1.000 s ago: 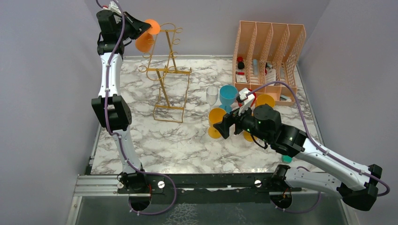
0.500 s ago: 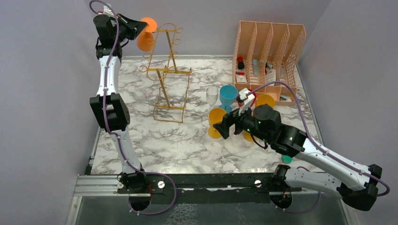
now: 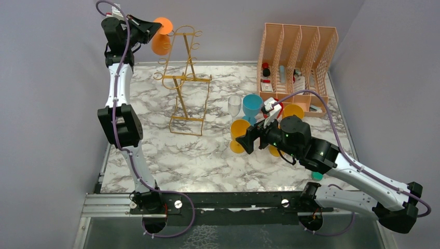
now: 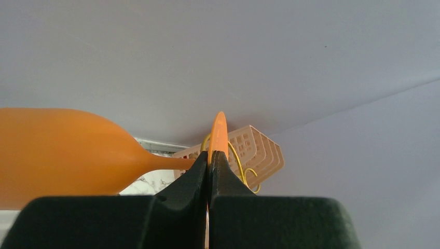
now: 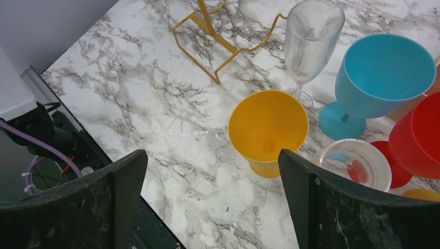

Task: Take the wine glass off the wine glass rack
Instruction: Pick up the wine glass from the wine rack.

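My left gripper (image 4: 209,162) clamps the wine glass (image 4: 62,153) by its foot; the thin grip may pivot, snagging the wine glass rack (image 3: 182,78) at 3 o'clock.

The wine glass (image 4: 67,153) looks like smooth orange plastic, rather matt. The wine glass rack (image 3: 187,79) is thin metal wire with a shiny gold finish. The surface (image 3: 207,155) shows a white-grey marble pattern, lightly glossy. The file organiser (image 3: 298,46) is peach plastic lattice. The left end effector (image 4: 209,155) is matt black.
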Robot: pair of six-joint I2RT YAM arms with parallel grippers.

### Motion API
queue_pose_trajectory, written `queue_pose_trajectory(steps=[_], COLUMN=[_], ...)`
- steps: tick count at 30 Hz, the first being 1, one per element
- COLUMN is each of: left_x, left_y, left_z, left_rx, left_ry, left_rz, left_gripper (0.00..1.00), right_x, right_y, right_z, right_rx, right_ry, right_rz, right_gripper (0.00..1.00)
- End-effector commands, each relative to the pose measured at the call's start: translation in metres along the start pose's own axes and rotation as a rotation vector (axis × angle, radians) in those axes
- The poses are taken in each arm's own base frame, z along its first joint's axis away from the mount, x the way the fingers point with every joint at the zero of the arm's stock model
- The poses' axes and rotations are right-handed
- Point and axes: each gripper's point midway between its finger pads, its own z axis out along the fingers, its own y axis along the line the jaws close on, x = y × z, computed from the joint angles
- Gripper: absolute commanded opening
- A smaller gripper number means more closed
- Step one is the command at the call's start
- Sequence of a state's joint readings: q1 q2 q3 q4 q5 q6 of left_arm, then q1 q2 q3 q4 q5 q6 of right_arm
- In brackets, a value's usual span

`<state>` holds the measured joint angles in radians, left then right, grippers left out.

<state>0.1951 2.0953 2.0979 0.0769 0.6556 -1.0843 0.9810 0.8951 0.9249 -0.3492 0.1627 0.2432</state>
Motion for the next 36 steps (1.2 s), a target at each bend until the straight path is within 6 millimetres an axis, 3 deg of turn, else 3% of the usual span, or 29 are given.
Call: queue_pose_trajectory(steps=[1,8,16,17,19,23,29,36], left_x=[-0.023,-0.028,-0.037,-0.033,-0.028,-0.006,0.026,0.050], left_y=[-0.035,-0.039,-0.040,-0.031,-0.041,-0.037,-0.022,-0.008], left_z=[-0.016,-0.033,-0.082,-0.086,-0.103,-0.131,-0.194,-0.254], left_rx=[0.048,0.015,-0.085,-0.117,-0.135,-0.195,-0.358,-0.538], left_ry=[-0.085,-0.122,-0.231,-0.232,-0.246,-0.227,-0.278,-0.330], left_rz=[0.061,0.138,0.250,0.251,0.289,0.330,0.383,0.416], left_gripper=[0.00,0.00,0.00,0.00,0.00,0.00,0.00,0.00], right_x=[-0.013,-0.013,-0.016,-0.017,-0.017,-0.018,-0.022,-0.024], right_y=[0.005,0.003,0.002,0.002,0.002,0.002,0.009,0.018], right_z=[-0.011,-0.012,-0.016,-0.017,-0.017,-0.017,-0.017,-0.013], right_rx=[-0.027,-0.016,-0.013,-0.012,-0.010,-0.012,-0.049,-0.090], right_ry=[-0.033,-0.031,-0.051,-0.054,-0.056,-0.063,-0.088,-0.093], right_rz=[-0.014,0.000,0.010,0.012,0.016,0.027,0.049,0.070], right_gripper=[0.98,0.98,0.98,0.98,0.98,0.98,0.98,0.98])
